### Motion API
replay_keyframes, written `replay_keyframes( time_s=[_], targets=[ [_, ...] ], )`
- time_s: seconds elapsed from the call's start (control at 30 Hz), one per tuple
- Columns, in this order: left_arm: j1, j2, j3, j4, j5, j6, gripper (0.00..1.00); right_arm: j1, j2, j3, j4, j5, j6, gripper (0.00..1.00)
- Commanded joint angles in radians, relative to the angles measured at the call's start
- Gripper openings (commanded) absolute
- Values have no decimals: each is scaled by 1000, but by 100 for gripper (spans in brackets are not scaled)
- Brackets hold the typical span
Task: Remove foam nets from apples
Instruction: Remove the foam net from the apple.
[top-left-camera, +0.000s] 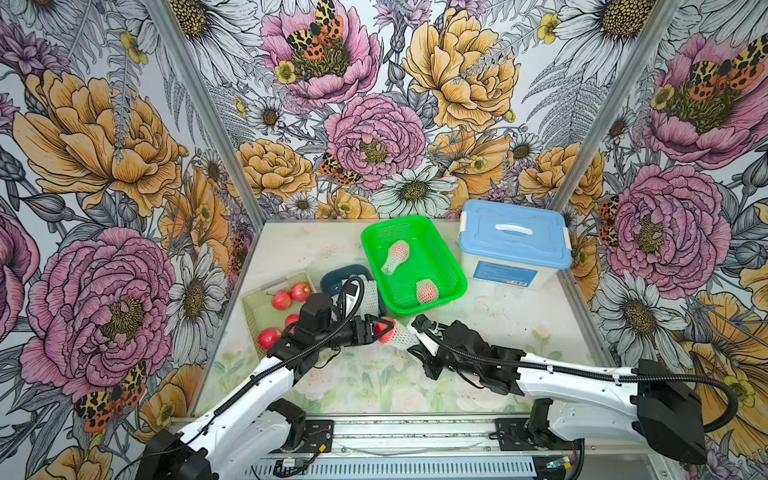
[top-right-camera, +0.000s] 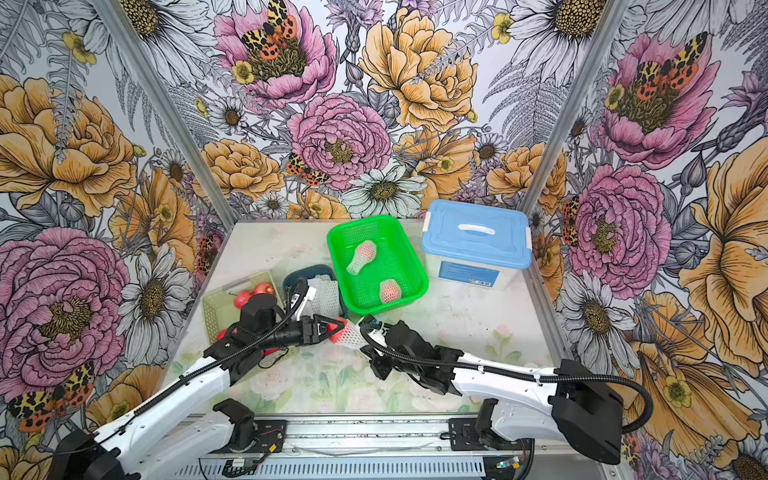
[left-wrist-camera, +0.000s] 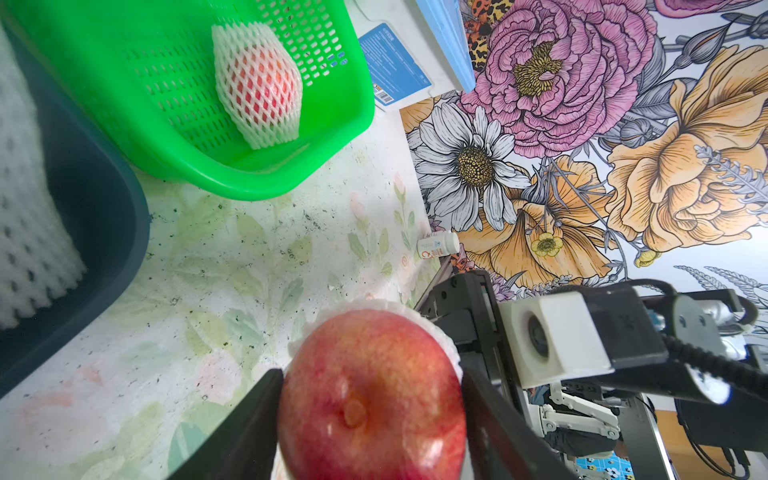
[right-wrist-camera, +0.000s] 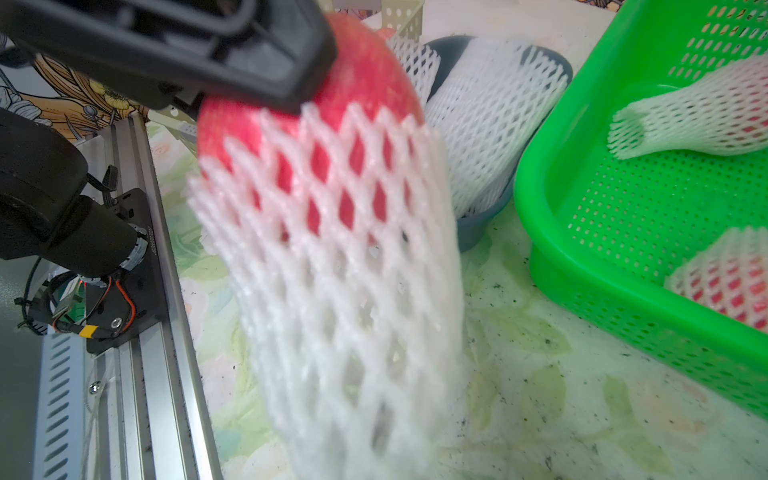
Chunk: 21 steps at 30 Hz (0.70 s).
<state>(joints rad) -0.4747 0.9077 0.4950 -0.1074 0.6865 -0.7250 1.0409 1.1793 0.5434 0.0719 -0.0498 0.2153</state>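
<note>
Just above the table's middle, my left gripper (top-left-camera: 380, 327) is shut on a red apple (left-wrist-camera: 370, 395), one finger (left-wrist-camera: 249, 424) pressed on each side. A white foam net (top-left-camera: 400, 336) still covers the apple's far half and stretches away to my right gripper (top-left-camera: 415, 337), which is shut on the net's tapered end. In the right wrist view the net (right-wrist-camera: 345, 270) runs down out of the picture and hides the fingers. The apple's bare end (right-wrist-camera: 365, 75) shows under the left gripper's finger (right-wrist-camera: 208, 50). Two more netted apples (top-left-camera: 398, 251) (top-left-camera: 427, 291) lie in the green basket (top-left-camera: 451, 270).
A beige basket (top-left-camera: 249, 307) at the left holds several bare apples (top-left-camera: 281, 300). Between it and the green basket, a dark blue bin (top-left-camera: 332, 278) holds empty nets (top-left-camera: 370, 293). A blue-lidded box (top-left-camera: 513, 241) stands at the back right. A small white bottle (left-wrist-camera: 438, 245) lies by the wall.
</note>
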Motion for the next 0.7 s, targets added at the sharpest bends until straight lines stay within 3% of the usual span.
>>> replay_keyframes(
  time_s=[0.0,0.47,0.67],
  targets=[
    [-2,-12,8,29,19,7,62,-7,3,20,23,8,-6,0],
    [88,-82,43,-106,-66,54,48,-24,-20,0,-8,5,-11,0],
    [173,-148,74,-224,-149,87,43,-39,-38,-21,-15,13,-13,0]
  ],
)
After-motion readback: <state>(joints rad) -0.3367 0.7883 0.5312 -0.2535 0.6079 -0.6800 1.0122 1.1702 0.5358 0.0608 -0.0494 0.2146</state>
